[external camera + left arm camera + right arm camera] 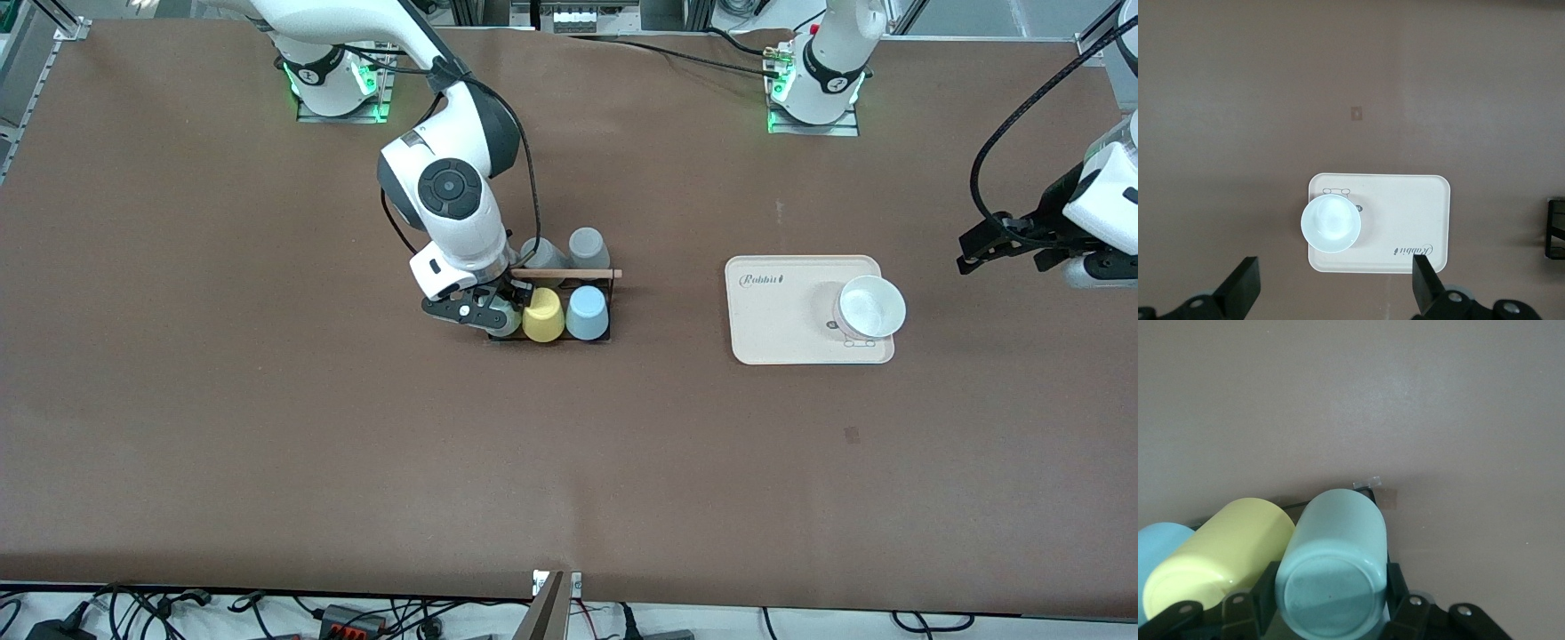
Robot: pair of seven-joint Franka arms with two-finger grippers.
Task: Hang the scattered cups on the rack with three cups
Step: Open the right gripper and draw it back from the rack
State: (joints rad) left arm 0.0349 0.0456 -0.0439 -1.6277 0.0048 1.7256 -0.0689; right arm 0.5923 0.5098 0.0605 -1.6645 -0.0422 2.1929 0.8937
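The rack (pixel 549 339) is a black wire frame with a wooden rod (pixel 569 274) across its top. A yellow cup (pixel 543 314) and the light blue cup (pixel 587 312) sit upside down in its row nearer the front camera. My right gripper (pixel 500 308) is opening around the pale mint green cup (pixel 507 320), bottom up, at the rack's end slot beside the yellow cup. In the right wrist view the mint cup (pixel 1335 560) sits between my fingers (pixel 1395 583), next to the yellow cup (pixel 1225 550). My left gripper (pixel 978 249) is open and empty, waiting over the table's left-arm end.
Two grey cups (pixel 588 246) sit upside down on the rack's row farther from the front camera. A beige tray (pixel 782 329) with a white bowl (pixel 869 307) lies toward the left arm's end; both show in the left wrist view, the tray (pixel 1405 213) and the bowl (pixel 1331 223).
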